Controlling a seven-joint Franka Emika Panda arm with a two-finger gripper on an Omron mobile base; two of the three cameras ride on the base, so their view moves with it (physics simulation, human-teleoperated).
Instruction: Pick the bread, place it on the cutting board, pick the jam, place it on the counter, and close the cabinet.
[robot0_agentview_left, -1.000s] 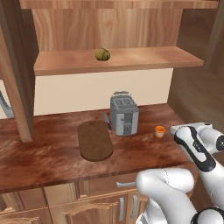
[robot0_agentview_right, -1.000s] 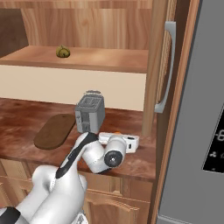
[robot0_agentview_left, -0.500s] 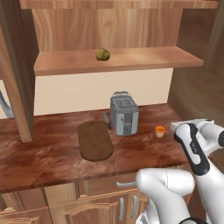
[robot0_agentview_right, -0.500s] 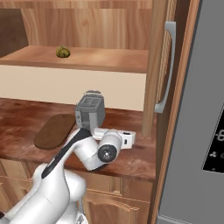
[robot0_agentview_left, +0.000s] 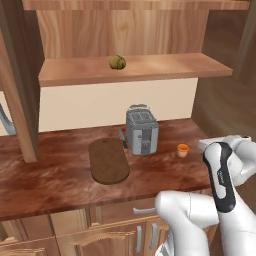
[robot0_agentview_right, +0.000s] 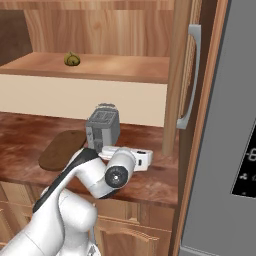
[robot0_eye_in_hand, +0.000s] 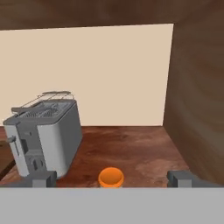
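Reaching low over the glossy reddish-brown wood-grain counter (robot0_agentview_left: 55, 175): arm stretched toward the jar, hand near counter level, nothing else shifted. End effector (robot0_eye_in_hand: 111, 179) released, tips spread wide and empty. Tiny squat orange jam jar (robot0_eye_in_hand: 110, 177) on the counter directly ahead, between the two tips, close to them; likewise just beyond the hand in the left base view (robot0_agentview_left: 183, 150). Grey metal toaster (robot0_eye_in_hand: 43, 135) ahead and to the left. Small lumpy olive-yellow bread ball (robot0_agentview_left: 117, 62) high above and left, on the light wooden shelf (robot0_agentview_left: 150, 67) of the open light-brown upper cabinet (robot0_agentview_right: 182, 75). Flat dark-brown oval cutting board (robot0_agentview_left: 108, 160) further left, beyond the toaster, bare. Bread judged light, soft, yielding, irregular: gentle hold across the widest middle, from the shelf front, advised. Jam judged rigid, smooth, possibly slippery.
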